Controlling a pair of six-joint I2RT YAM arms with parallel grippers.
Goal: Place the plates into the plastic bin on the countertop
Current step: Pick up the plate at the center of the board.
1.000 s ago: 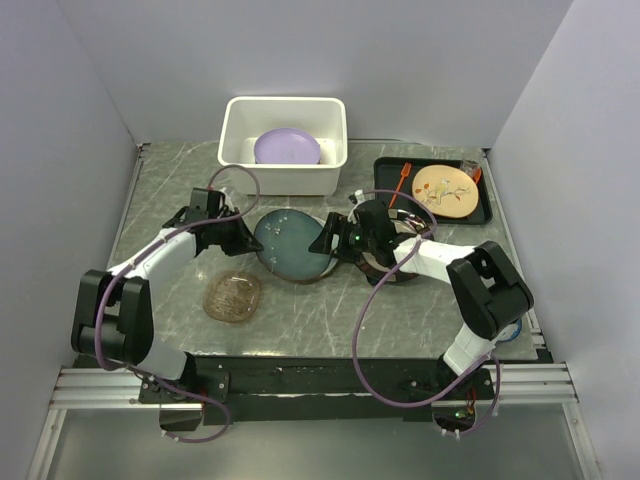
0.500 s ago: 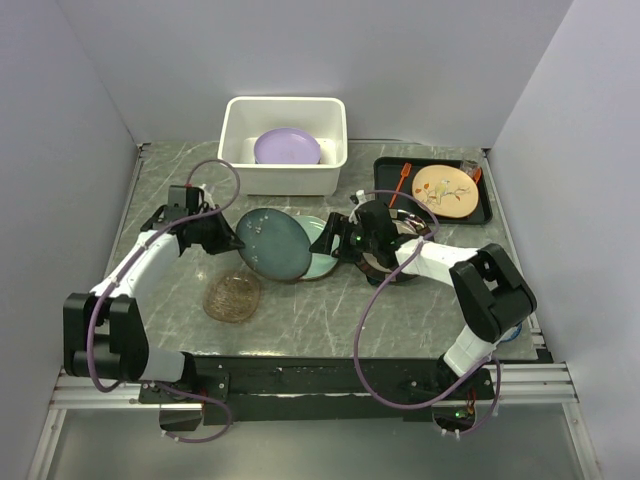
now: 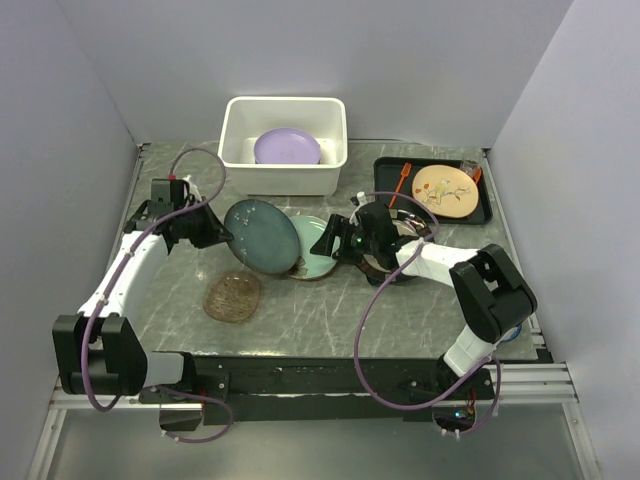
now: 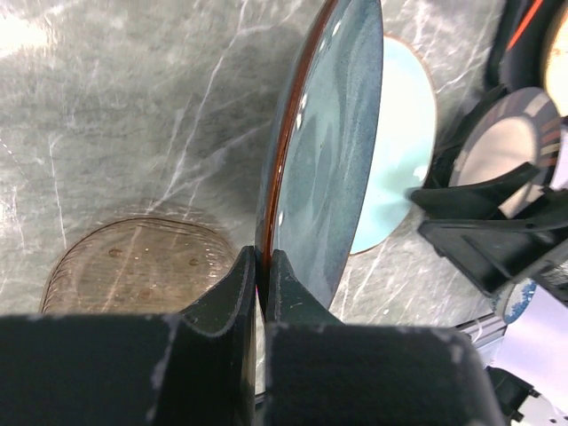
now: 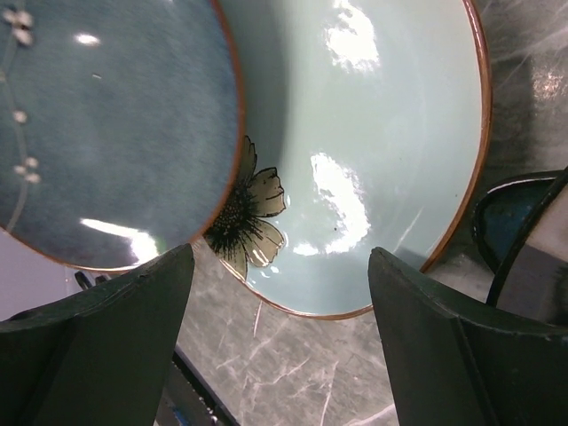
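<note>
Looking down from above, I saw that the left gripper (image 3: 205, 228) had lifted the dark teal plate (image 3: 262, 236) off the pale green plate (image 3: 318, 262), where it had lain a second before, and had drawn it back to the left, tilted up on edge. It hung over the countertop (image 3: 170, 190), in front of the white bin (image 3: 283, 181) and not yet above it. The lavender plate (image 3: 287, 147) already lay inside the bin, while the amber glass plate (image 3: 233, 297) waited near the front. The right gripper (image 3: 330, 240) hovered at the green plate's right edge. From the left wrist, the two fingers were clamped tight on the teal plate's rim, the plate standing nearly edge-on with the green plate flat beyond it. From the right wrist, the fingers were spread wide with nothing between them, above the green plate and its painted flower (image 5: 248, 217), which the lift had uncovered. To my eye the teal plate was now free to be carried to the bin, and the green plate lay clear to be taken next.
</note>
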